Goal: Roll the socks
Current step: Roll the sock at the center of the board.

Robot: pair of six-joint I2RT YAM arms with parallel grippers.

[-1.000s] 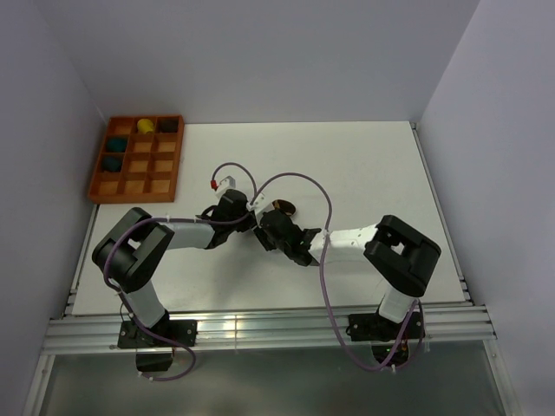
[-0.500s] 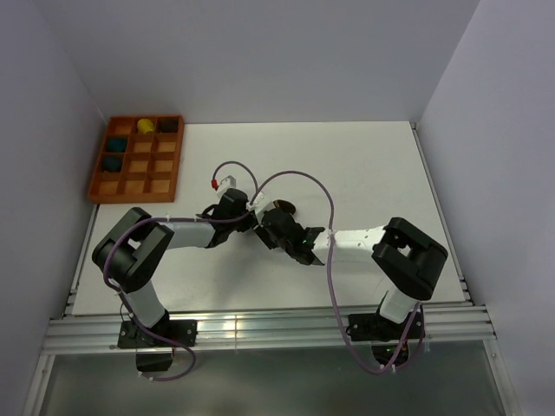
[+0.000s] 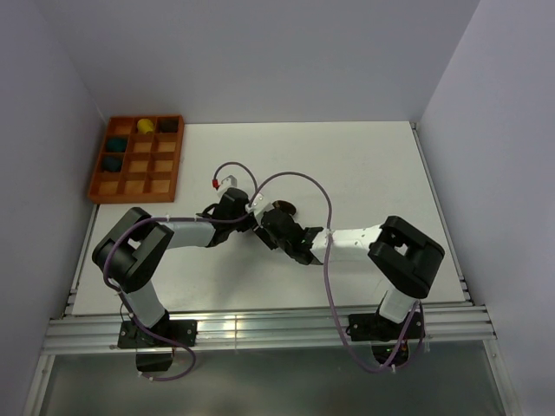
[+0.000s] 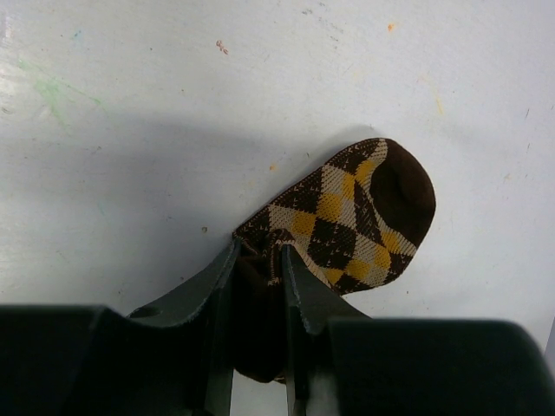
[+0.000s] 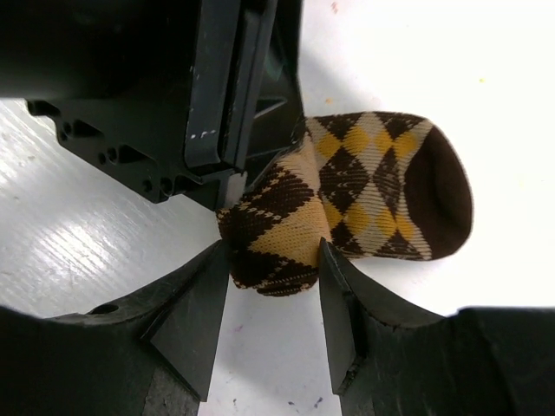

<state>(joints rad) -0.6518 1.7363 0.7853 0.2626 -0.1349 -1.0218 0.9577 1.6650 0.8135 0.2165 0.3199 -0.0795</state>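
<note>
Top view only shows the brown-yellow argyle sock [image 3: 283,208] peeking out mid-table between both wrists. Left wrist: left gripper [image 4: 257,256] pinches the sock's bunched end, toe flat on the white table [image 4: 173,87]. Right wrist: right gripper [image 5: 273,251] is part open around the rolled end. Table scuffed, paint-flecked; orange tray [image 3: 130,198] far-left; grey walls [image 3: 260,52].

Table [image 3: 364,165]: sock [image 4: 364,217], seemingly wooden tray [image 3: 163,163]
</note>
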